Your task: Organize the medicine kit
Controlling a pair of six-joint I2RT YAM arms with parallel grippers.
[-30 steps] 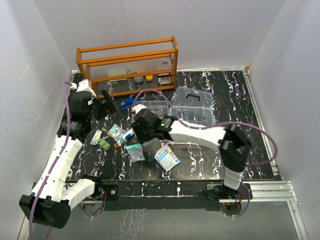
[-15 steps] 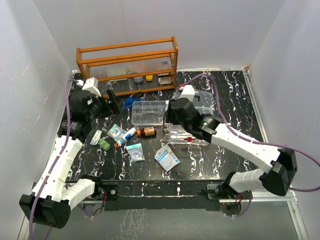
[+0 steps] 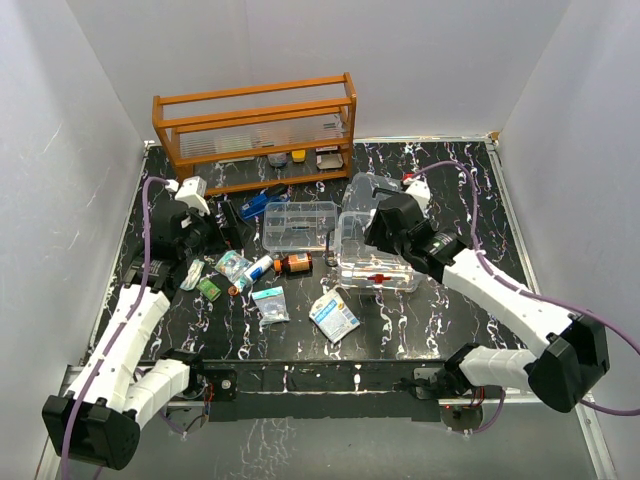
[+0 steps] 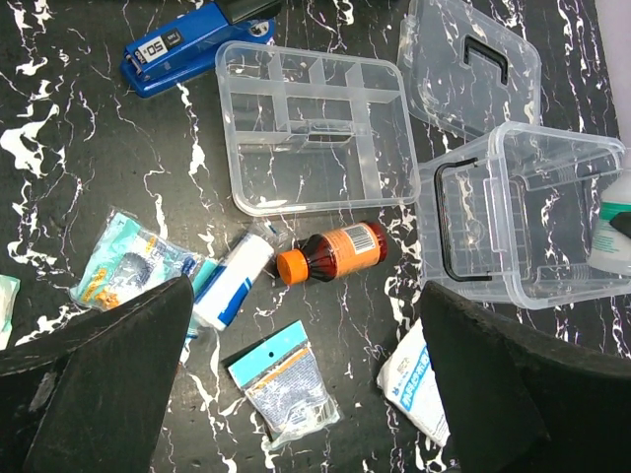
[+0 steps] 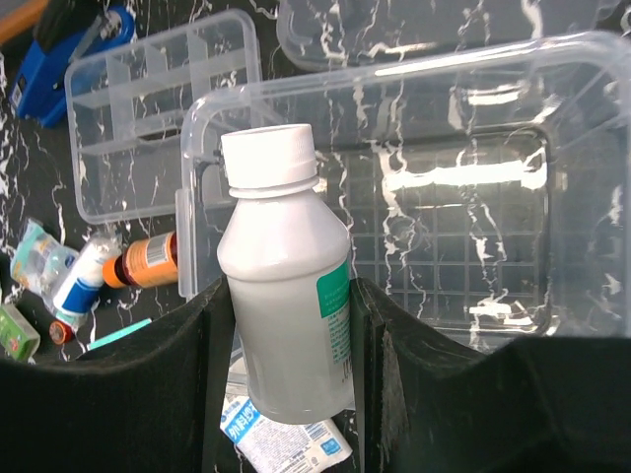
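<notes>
White bottle [image 5: 276, 227] poised at the medicine kit [image 5: 444, 69]
Right gripper [image 5: 288, 296] clamped on it — lower it upright, well inside, then release; left gripper [image 4: 306, 291] spread wide, empty.

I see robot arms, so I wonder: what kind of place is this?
Likely a robot test booth, not a home: white walls box in a black marbled table, and the left arm and right arm are bolted at its near edge.

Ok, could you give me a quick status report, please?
Left gripper open, empty. Right gripper shut on white bottle over clear box. Tray, lid set aside. Nothing blocking.
</notes>
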